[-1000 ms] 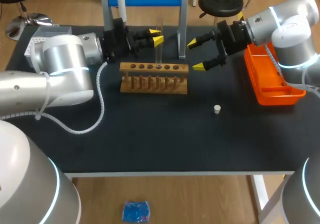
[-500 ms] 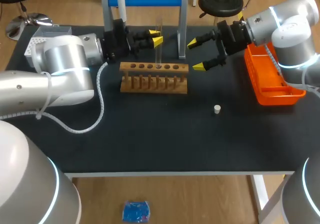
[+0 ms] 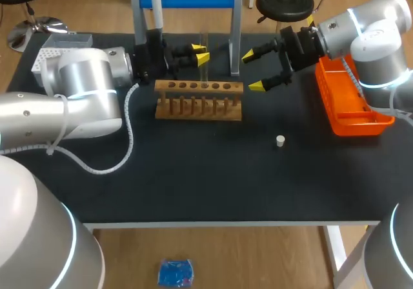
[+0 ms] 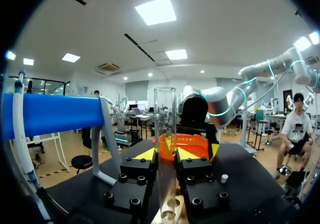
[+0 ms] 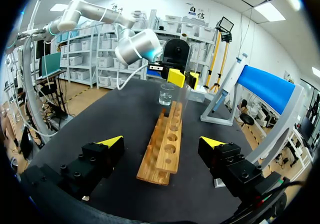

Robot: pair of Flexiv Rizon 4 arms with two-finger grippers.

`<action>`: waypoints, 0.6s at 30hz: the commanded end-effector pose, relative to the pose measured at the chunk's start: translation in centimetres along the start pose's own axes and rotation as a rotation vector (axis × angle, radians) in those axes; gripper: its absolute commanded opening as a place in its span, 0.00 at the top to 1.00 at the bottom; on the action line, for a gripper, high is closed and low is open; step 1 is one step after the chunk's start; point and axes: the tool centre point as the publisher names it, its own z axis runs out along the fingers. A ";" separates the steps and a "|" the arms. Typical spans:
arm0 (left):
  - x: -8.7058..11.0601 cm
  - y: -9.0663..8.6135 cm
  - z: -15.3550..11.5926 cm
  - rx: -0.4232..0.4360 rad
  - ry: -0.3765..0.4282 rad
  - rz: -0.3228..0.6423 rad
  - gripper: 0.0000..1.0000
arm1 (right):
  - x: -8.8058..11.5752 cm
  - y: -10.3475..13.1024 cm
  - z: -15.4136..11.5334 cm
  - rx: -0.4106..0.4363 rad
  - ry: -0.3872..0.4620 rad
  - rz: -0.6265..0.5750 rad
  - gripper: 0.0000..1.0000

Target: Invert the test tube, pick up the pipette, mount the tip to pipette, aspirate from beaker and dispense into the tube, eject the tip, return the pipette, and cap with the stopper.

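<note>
**A:** Test tube: position to be entered.

**B:** Recorded upright, open mouth uppermost, lower end at one of the middle holes of the wooden rack. Whether it is seated or just lifted cannot be told.

**A:** Tool state on the tube?

**B:** Left gripper is noted clamped on the test tube. One finger is pressed to each side of the glass, well above the rack. The left arm is brought in along the tabletop's back edge from the left.

**A:** Rack location?

**B:** Logged near the back edge, about midway along it, lengthwise to that edge.

**A:** Second tool?

**B:** Right gripper is held just beside the rack's right end and apart from it, pointed along the rack. Its fingers are spread wide and nothing is gripped.

**A:** Other items to be listed?

**B:** Beaker: glass, seen in the right wrist view past the rack's far end, near the left gripper. Stopper: small, white, set alone on the tabletop, right of the middle, well apart from the rack and nearer the front edge than the rack. Orange tray: placed along the right edge, under the right arm. A pale box is noted at the back left corner.
</note>
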 end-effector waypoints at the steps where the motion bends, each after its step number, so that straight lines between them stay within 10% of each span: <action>1: 0.0 -0.3 -0.1 -0.033 0.007 -0.001 1.00 | -0.1 0.0 -0.1 0.002 0.002 0.000 0.00; 18: 0.2 0.9 -0.3 -0.158 0.020 -0.013 1.00 | -0.1 0.0 -0.1 0.002 0.002 0.000 0.00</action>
